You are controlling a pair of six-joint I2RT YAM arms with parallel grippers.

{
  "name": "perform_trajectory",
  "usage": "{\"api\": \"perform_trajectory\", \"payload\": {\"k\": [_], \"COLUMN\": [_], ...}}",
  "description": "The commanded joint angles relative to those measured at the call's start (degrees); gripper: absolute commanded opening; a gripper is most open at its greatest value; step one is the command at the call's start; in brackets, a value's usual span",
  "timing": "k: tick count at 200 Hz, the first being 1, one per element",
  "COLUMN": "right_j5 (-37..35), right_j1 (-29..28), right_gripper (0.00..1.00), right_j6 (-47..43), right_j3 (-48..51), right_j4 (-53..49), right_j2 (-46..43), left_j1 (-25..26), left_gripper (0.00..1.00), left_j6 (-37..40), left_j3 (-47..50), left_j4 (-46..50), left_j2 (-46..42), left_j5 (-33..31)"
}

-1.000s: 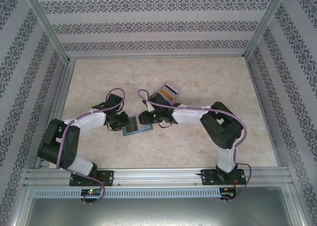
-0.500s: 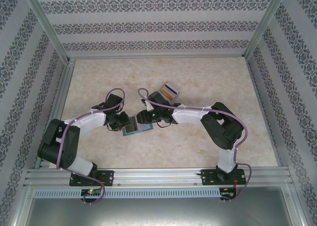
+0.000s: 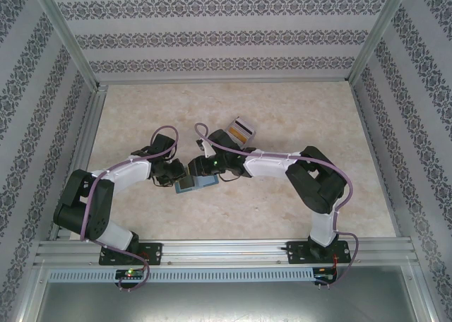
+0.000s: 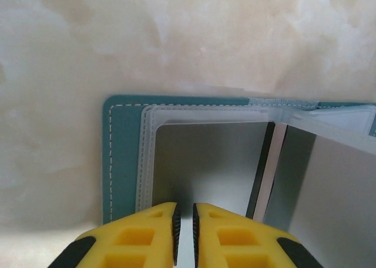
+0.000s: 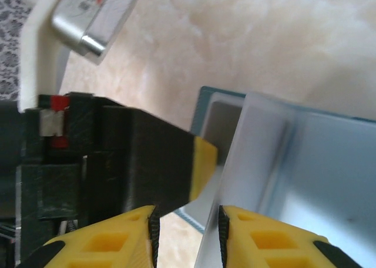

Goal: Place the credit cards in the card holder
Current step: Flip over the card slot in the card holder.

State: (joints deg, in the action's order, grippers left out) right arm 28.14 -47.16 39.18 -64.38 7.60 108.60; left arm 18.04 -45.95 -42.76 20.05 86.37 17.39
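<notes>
Centrally the card holder [image 3: 201, 186] lies open, teal edge flat on the table [image 3: 296, 110]. Left gripper [image 4: 185, 214] pinches a pale pocket page [image 4: 205, 156]; right gripper [image 5: 187, 216] has its fingers spread around another page's edge. Card box [image 3: 241, 130] at one o'clock; bare table toward twelve and five.

The left arm [image 3: 120, 172] and right arm [image 3: 272, 165] are each made of chunky black joint blocks linked by white shells, trailed by a purple cable [image 3: 337, 184] in loose loops, and each stands on a black base plate [image 3: 321, 251]. The left gripper [image 4: 185, 212] and right gripper [image 5: 187, 218] have bright yellow fingers [image 4: 144, 238] with moulded rectangular recesses, dark ridged pads [image 4: 175, 224] on their inner faces and black outer corners. From the side the left gripper is black with a yellow tip and carries a small red-and-white piece [image 5: 53, 118].
</notes>
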Motion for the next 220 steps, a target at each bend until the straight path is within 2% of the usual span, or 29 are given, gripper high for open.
{"api": "perform_trajectory", "payload": {"k": [1, 49, 105, 149, 220], "right_j5": [4.0, 5.3, 7.0, 6.5, 2.7], "right_j1": [-0.5, -0.2, -0.6, -0.4, 2.0], "right_gripper": [0.35, 0.36, 0.36, 0.36, 0.37], "right_j6": [1.6, 3.1, 4.3, 3.4, -3.2], "right_j3": [-2.3, -2.5, -3.7, -3.5, -2.5], "right_j4": [2.9, 4.7, 5.8, 4.6, -2.9], "right_j2": [2.2, 4.8, 7.7, 6.1, -1.3], "left_j1": [0.7, 0.6, -1.5, -2.0, -2.0], "left_gripper": [0.18, 0.17, 0.18, 0.19, 0.2], "left_j6": [-1.1, -0.9, 1.8, 1.3, 1.6], "left_j3": [1.1, 0.7, -2.0, -0.9, -4.4], "left_j4": [0.1, 3.8, 13.2, 11.0, 4.1], "left_j2": [-0.5, -4.8, -11.9, -12.6, -7.4], "left_j5": [-1.2, -4.7, -11.7, -9.6, -3.7]}}
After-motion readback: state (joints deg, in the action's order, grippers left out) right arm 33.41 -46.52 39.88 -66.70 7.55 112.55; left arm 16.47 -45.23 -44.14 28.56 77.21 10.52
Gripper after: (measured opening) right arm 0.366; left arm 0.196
